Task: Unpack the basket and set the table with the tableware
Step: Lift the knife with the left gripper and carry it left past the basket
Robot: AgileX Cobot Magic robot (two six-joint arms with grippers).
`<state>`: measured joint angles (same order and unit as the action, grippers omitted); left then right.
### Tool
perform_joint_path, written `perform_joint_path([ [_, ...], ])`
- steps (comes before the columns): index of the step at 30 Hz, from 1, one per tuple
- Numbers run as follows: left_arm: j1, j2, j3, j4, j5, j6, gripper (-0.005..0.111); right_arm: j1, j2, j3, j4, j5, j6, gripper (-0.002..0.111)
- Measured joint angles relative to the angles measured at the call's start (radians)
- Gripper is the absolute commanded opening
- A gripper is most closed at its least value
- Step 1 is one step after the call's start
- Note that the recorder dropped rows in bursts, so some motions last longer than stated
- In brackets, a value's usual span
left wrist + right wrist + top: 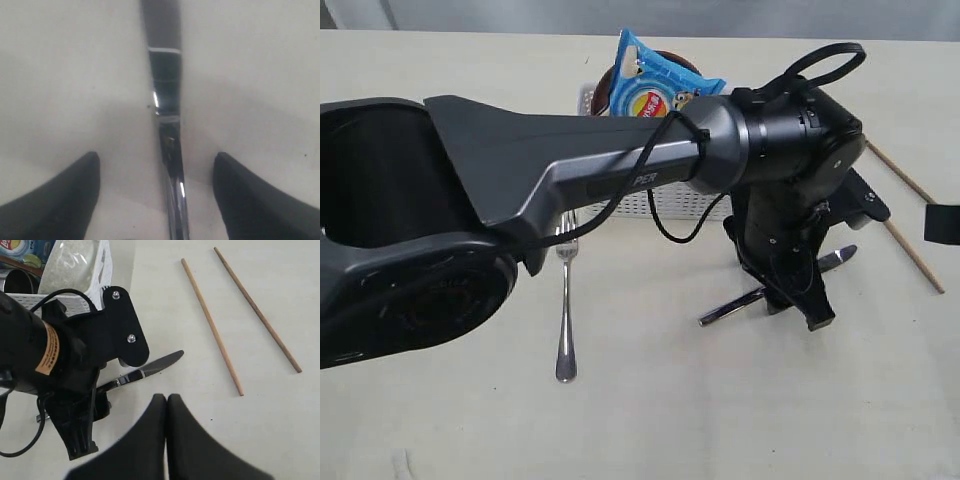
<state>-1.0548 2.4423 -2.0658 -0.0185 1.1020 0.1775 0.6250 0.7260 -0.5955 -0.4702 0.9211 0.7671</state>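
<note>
Left gripper (156,156): jaws spread wide, straddling shiny steel knife (165,75), gripping nothing.
Right gripper (166,399): fingers pressed together, empty.
Knife: flat on pale beige table (650,400), centre-right.

You have soft, even light over the table (650,410) in the exterior view: the knife (730,308) throws only a faint shadow, and the shade under the left arm (570,160) beside it has no hard edge. From the left wrist the picture is dim and blurred; the knife (170,165) is out of focus, with small white glints on the steel and grey shade either side. The right wrist view is bright and sharp on the knife (160,362) and the chopsticks (212,327) beyond it. Only the right gripper's fingers (145,440), close to the lens, look soft-edged.
</note>
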Motion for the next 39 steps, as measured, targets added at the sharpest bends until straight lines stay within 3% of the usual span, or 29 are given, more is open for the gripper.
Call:
perform_joint_path([
  [4,0.0,0.001,0.0,-0.031,0.0,0.015,0.06,0.0,0.0,0.0,0.0,0.0,0.0,0.0],
  [12,0.0,0.004,-0.002,-0.094,0.003,0.064,0.046,0.0,0.0,0.0,0.0,0.0,0.0,0.0],
  [14,0.0,0.004,-0.003,-0.094,0.003,0.064,0.032,0.0,0.0,0.0,0.0,0.0,0.0,0.0],
  [17,0.0,0.008,-0.007,-0.094,0.004,0.065,0.003,0.0,0.0,0.0,0.0,0.0,0.0,0.0],
  [18,0.0,0.008,-0.007,-0.087,0.004,0.065,0.0,0.0,0.0,0.0,0.0,0.0,0.0,0.0],
  [39,0.0,-0.08,-0.007,-0.083,0.034,-0.016,0.0,0.0,0.0,0.0,0.002,-0.006,-0.004,0.0],
])
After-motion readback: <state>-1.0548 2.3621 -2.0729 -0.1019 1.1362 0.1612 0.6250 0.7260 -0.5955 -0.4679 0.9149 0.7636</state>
